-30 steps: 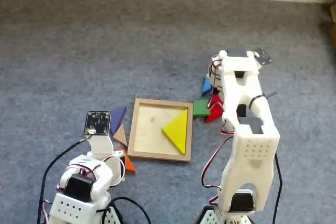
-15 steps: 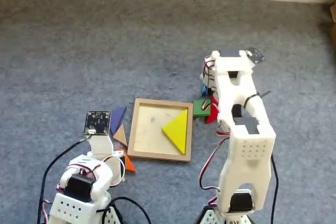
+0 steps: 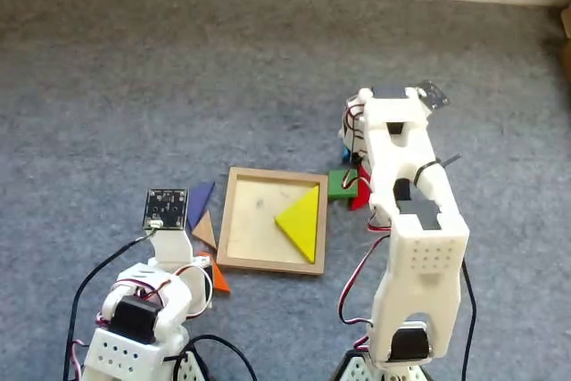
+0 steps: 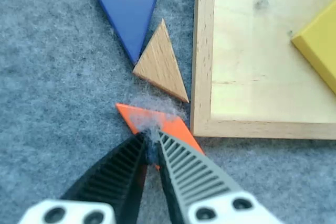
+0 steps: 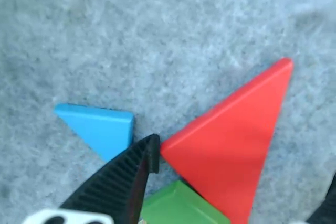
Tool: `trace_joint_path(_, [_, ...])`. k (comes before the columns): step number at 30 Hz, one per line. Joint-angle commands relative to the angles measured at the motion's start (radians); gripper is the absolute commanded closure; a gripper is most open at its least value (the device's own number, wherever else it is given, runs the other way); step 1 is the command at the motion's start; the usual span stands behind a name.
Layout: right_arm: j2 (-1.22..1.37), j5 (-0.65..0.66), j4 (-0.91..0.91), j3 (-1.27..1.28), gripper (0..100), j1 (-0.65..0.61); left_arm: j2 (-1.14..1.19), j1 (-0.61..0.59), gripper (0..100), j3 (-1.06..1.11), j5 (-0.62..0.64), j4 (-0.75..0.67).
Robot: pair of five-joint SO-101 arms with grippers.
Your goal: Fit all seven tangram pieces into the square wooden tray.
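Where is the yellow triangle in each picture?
High view: the yellow triangle lies inside the wooden tray, against its right side.
Left wrist view: one corner of it rests on the tray floor.
Right wrist view: aimed elsewhere, at the red triangle outside the tray.
Shared landmark: the tray's pale rim, in the high and left wrist views.

Both arms were white plastic with black servos. The right arm (image 3: 409,136) had a dotted, perforated shell panel (image 3: 428,256) and trailing red and black cables. The left arm (image 3: 143,314) carried a black square board (image 3: 166,209). The left gripper (image 4: 151,139) had one black ribbed finger and one grey.
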Motion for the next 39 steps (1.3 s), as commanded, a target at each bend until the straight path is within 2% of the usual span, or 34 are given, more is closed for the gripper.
trace_joint_path(1, [-0.024,0.009,0.013,0.013,53.8,-0.025,-0.008,0.010,99,0.021,-0.003,0.002])
trace_joint_path(4, [-0.024,0.008,0.013,0.015,55.6,-0.025,-0.008,0.010,99,0.021,-0.003,0.002])
trace_joint_path(10, [-0.024,0.015,0.013,0.013,72.0,-0.008,-0.008,0.010,99,0.021,-0.003,0.002])
trace_joint_path(31, [-0.025,0.015,0.015,0.016,73.0,0.007,-0.008,0.010,99,0.021,-0.003,0.002])
trace_joint_path(39, [-0.028,0.015,0.015,0.015,89.7,0.027,-0.008,0.010,99,0.021,-0.003,0.002])
